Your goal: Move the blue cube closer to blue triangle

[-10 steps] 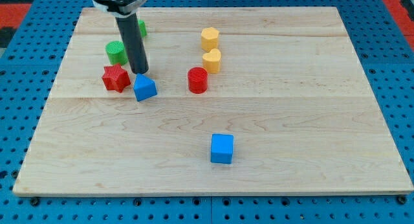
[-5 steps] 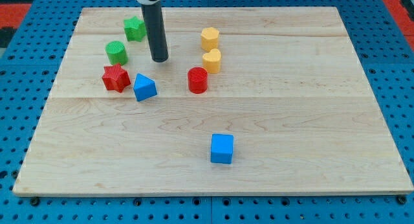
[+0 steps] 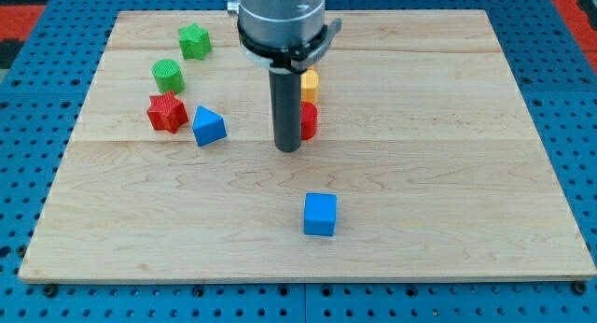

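The blue cube [image 3: 320, 214] sits on the wooden board [image 3: 448, 155] below the middle. The blue triangle [image 3: 208, 126] lies to the upper left, next to a red star [image 3: 167, 112]. My tip [image 3: 287, 147] is down on the board between the two, above and a little left of the blue cube and to the right of the blue triangle, touching neither. The rod stands in front of the red cylinder [image 3: 308, 119] and hides most of it.
A green cylinder [image 3: 168, 75] and a green star [image 3: 194, 40] lie at the upper left. A yellow block [image 3: 311, 81] shows just right of the rod, partly hidden; another yellow block behind the arm is out of sight.
My tip has moved from beside the blue triangle, up and then right and down, to a spot in front of the red cylinder. The red cylinder has moved a little to the right.
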Action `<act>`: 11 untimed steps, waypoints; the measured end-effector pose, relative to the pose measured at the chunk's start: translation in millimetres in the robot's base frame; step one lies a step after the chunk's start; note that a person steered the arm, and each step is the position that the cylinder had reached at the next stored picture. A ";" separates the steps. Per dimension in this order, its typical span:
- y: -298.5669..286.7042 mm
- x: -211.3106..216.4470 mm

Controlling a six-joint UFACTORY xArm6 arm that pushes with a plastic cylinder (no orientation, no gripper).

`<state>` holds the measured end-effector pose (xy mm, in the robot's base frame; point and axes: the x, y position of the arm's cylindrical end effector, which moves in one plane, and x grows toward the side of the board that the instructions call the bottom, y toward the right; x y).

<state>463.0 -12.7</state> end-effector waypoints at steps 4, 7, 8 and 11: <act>1.4 103.0; 58.5 73.5; 62.1 56.5; 88.5 41.1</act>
<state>504.1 75.9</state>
